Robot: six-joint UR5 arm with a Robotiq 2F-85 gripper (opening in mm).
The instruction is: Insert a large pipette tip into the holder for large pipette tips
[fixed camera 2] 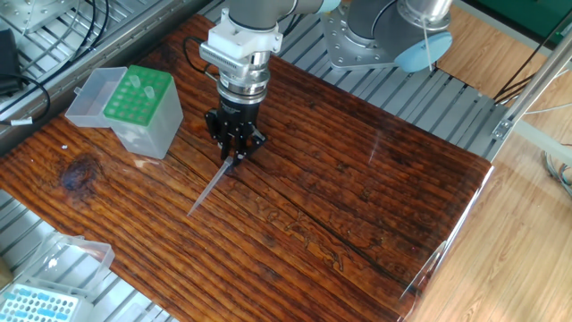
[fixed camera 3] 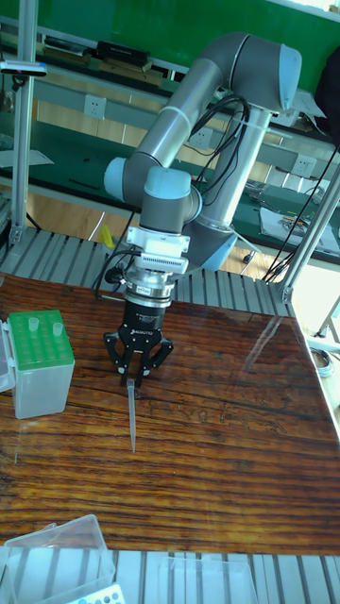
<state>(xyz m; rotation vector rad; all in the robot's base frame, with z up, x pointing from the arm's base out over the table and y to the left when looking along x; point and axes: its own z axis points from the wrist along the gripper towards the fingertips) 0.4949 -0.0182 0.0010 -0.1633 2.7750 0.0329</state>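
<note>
The large pipette tip [fixed camera 2: 209, 189] is a thin translucent cone slanting across the wooden table, with its point toward the front left. My gripper [fixed camera 2: 233, 158] stands upright over its wide end, fingers parted on either side of it. In the tall fixed view the large pipette tip [fixed camera 3: 131, 415] runs from the gripper [fixed camera 3: 130, 379] along the wood. The holder for large pipette tips [fixed camera 2: 137, 94] stands to the gripper's left with its clear lid swung open. Two tips stand in the holder's green rack [fixed camera 3: 40, 342].
A smaller clear box with a light blue rack [fixed camera 2: 40, 304] sits at the front left corner, off the wood. The wooden table [fixed camera 2: 357, 197] stretches to the right. The arm's base [fixed camera 2: 375, 36] stands on the metal rails at the back.
</note>
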